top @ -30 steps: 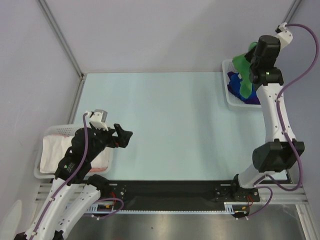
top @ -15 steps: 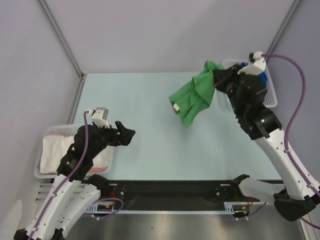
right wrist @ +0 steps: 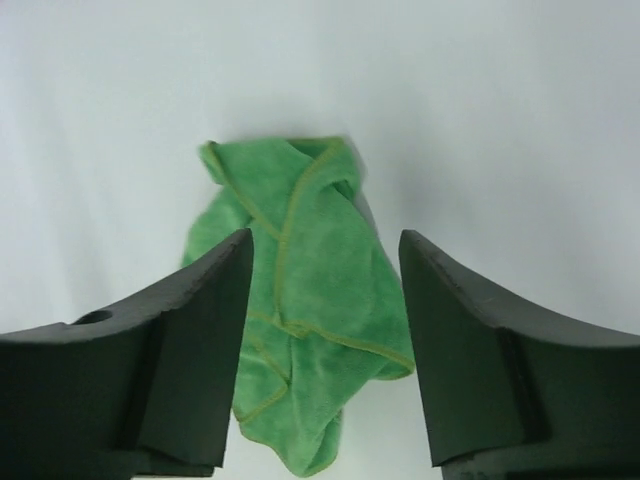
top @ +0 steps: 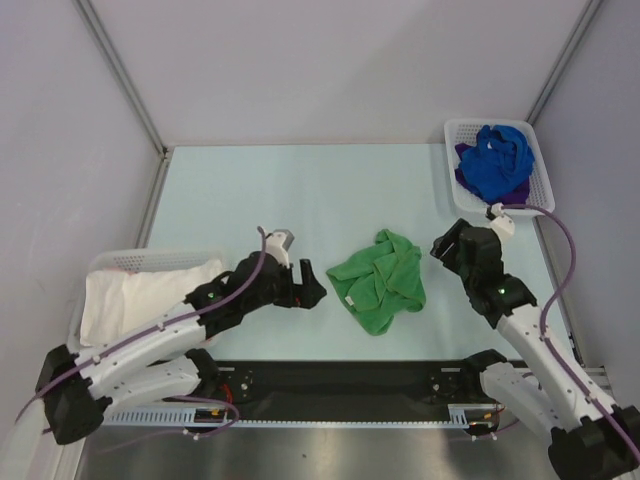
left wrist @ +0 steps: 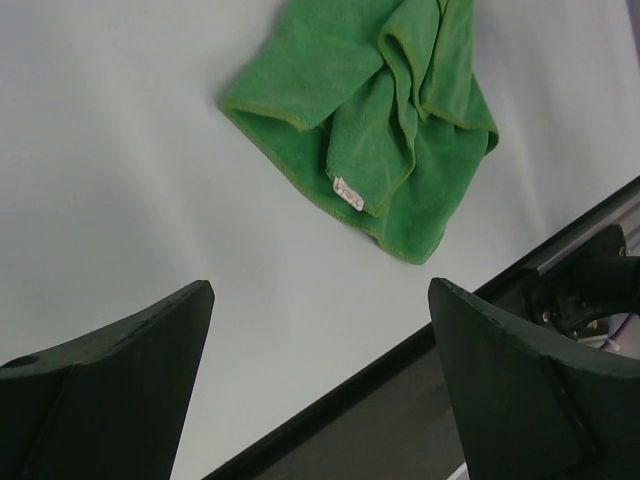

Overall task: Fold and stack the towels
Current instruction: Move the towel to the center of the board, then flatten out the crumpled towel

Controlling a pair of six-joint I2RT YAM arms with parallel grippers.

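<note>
green towel [top: 381, 281] is off the right gripper [top: 447, 246] now; a second ago it hung pinched over the far-right basket [top: 536, 160], half a second ago it was mid-air over the table [top: 300, 190], now it lies crumpled near the front edge between the two arms; right jaws stand spread wide with nothing in them, just beside the towel's right edge; left gripper [top: 313, 294] has swung in from beside the left basket [top: 85, 345], jaws also spread and empty, just off the towel's left side; reads as: fetch done, flattening and folding not started.

Hard to see: towel is bunched, so corners overlap and only one tagged corner shows in the left wrist view; blue towel [top: 497, 165] covers most of a purple towel [top: 462, 180] under it; white towel [top: 135, 295] in the left basket partly behind the left arm; can't tell how many layers it holds.
</note>
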